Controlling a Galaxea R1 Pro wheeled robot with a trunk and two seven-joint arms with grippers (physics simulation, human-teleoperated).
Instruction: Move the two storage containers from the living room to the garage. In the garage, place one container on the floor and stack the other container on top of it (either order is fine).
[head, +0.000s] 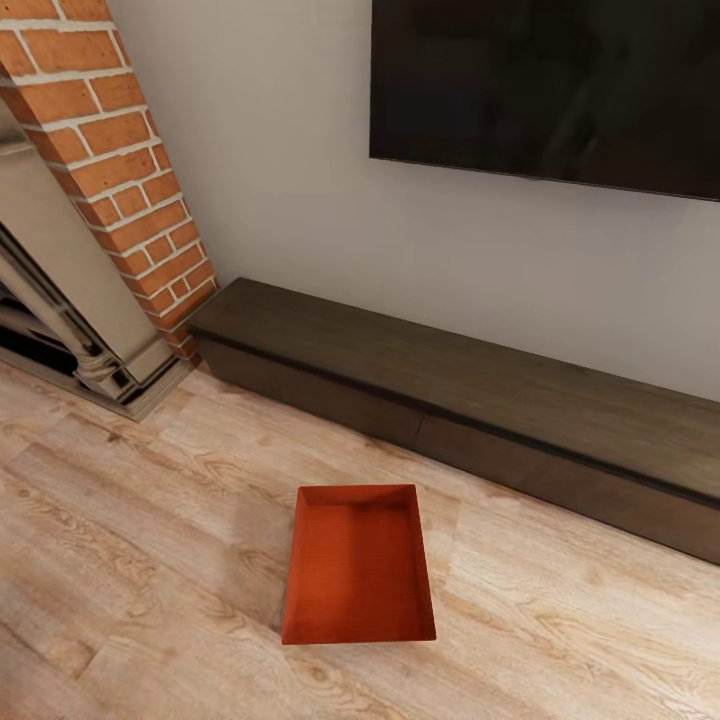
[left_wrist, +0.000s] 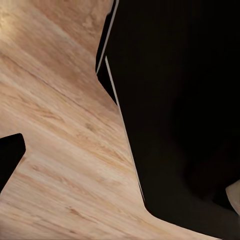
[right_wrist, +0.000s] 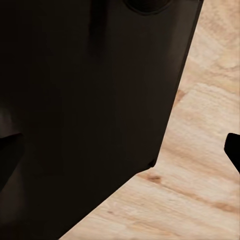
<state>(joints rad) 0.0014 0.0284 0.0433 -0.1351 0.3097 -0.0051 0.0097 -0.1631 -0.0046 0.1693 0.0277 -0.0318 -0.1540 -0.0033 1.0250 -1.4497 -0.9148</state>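
Note:
One red-orange storage container (head: 358, 578) sits on the living room's light wood-plank flooring (head: 140, 560), low in the middle of the head view, its open side up and nothing inside. It lies a short way in front of the low dark TV bench (head: 470, 400). In the left wrist view my left gripper (left_wrist: 120, 160) has one black fingertip (left_wrist: 10, 157) at the picture's edge; the other finger is lost against a black part of the robot (left_wrist: 185, 110). In the right wrist view my right gripper (right_wrist: 120, 155) has a fingertip (right_wrist: 234, 150) at the edge. Both hang over bare planks, holding nothing.
A black wall TV (head: 550, 85) hangs on the cream wall above the bench. The red-brick fireplace (head: 120, 170) with its metal surround (head: 90, 330) stands at the left. Open wood floor lies on both sides of the container.

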